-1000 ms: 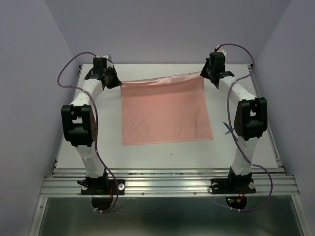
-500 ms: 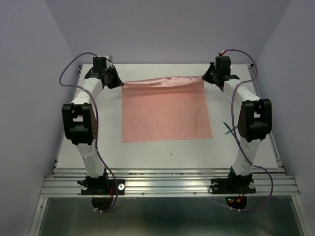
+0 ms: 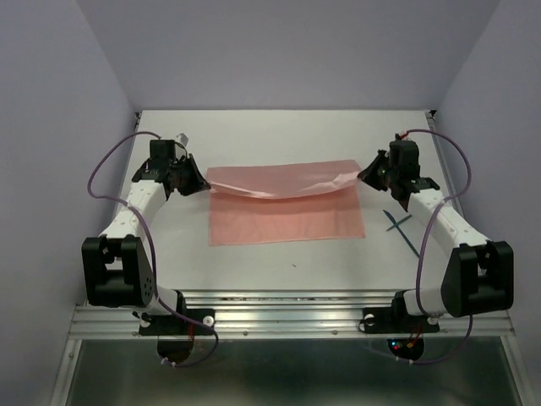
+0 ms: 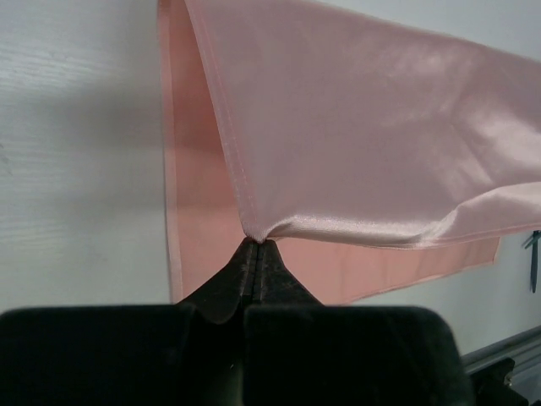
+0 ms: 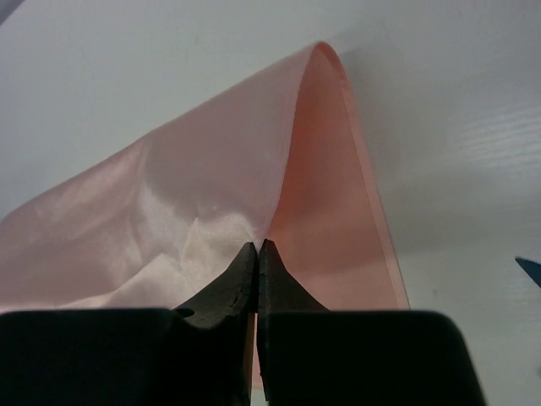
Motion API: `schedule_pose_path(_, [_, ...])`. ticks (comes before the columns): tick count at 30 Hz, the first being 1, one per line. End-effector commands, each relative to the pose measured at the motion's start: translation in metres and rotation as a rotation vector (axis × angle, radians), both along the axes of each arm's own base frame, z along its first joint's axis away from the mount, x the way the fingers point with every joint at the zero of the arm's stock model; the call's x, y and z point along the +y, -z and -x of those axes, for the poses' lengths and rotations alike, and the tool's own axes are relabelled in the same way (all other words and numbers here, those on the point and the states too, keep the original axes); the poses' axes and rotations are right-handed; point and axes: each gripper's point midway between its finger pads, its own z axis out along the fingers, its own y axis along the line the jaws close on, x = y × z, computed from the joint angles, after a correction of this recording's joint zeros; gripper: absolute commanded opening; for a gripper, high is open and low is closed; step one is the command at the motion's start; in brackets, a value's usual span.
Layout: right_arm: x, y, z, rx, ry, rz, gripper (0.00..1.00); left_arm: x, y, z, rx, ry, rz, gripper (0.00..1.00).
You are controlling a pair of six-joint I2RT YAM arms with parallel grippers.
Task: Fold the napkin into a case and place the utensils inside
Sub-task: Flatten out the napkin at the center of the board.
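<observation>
left pincer (image 3: 203,183) is clamped shut on one corner of the napkin (image 3: 287,218), held up off the counter (image 3: 279,135); the pink cloth sits mid-counter, its far half pulled over the near half and sagging in between; right pincer (image 3: 363,175) is pinched tight on the other corner; utensils (image 3: 397,222) lie just right of the cloth

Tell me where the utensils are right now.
In the top view the utensils lie on the table's right side, just right of the napkin's near right corner.
</observation>
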Motion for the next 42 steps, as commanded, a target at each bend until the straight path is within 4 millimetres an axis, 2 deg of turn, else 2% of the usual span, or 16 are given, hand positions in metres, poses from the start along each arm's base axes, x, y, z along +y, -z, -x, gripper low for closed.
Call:
schedule_pose_path(1, [0.001,0.019,0.038,0.068,-0.005,-0.032,0.01,-0.002,0.004,0.028,0.018,-0.002,0.023,0.00])
schedule_pose_path(2, [0.002,0.024,0.048,0.085,-0.003,-0.044,0.01,-0.003,0.007,0.036,0.025,-0.001,0.028,0.00])
schedule_pose_path(5, [0.001,0.034,0.063,0.118,0.012,-0.064,0.01,-0.004,0.012,0.054,0.051,0.003,0.038,0.00])
schedule_pose_path(13, [-0.002,0.044,0.082,0.155,0.020,-0.056,0.01,-0.005,0.040,0.094,0.154,-0.029,0.057,0.00])
schedule_pose_path(16, [-0.002,0.047,0.090,0.175,0.013,-0.056,0.01,-0.010,0.037,0.100,0.160,-0.036,0.082,0.00])
schedule_pose_path(23, [-0.005,0.057,0.105,0.215,0.022,-0.051,0.01,-0.003,0.039,0.107,0.205,-0.061,0.041,0.00])
schedule_pose_path(35, [-0.004,0.094,0.119,0.290,0.029,-0.058,0.01,-0.003,0.067,0.110,0.266,-0.118,0.056,0.00])
schedule_pose_path(36, [-0.004,0.096,0.119,0.295,0.028,-0.057,0.04,-0.003,0.069,0.110,0.272,-0.116,0.056,0.00])
schedule_pose_path(37, [-0.004,0.098,0.119,0.303,0.029,-0.057,0.11,-0.003,0.071,0.111,0.284,-0.114,0.057,0.05])
schedule_pose_path(38, [-0.004,0.099,0.118,0.307,0.026,-0.055,0.28,-0.003,0.076,0.114,0.319,-0.116,0.052,0.16])
schedule_pose_path(39, [-0.004,0.099,0.118,0.306,0.027,-0.052,0.32,-0.002,0.078,0.116,0.333,-0.110,0.045,0.46])
schedule_pose_path(40, [-0.004,0.097,0.115,0.298,0.027,-0.051,0.37,-0.002,0.079,0.118,0.346,-0.111,0.043,0.59])
schedule_pose_path(41, [-0.005,0.097,0.116,0.299,0.025,-0.048,0.43,-0.001,0.077,0.118,0.341,-0.112,0.038,0.65])
schedule_pose_path(42, [-0.005,0.092,0.113,0.282,0.025,-0.042,0.52,0.000,0.070,0.113,0.321,-0.118,0.033,0.80])
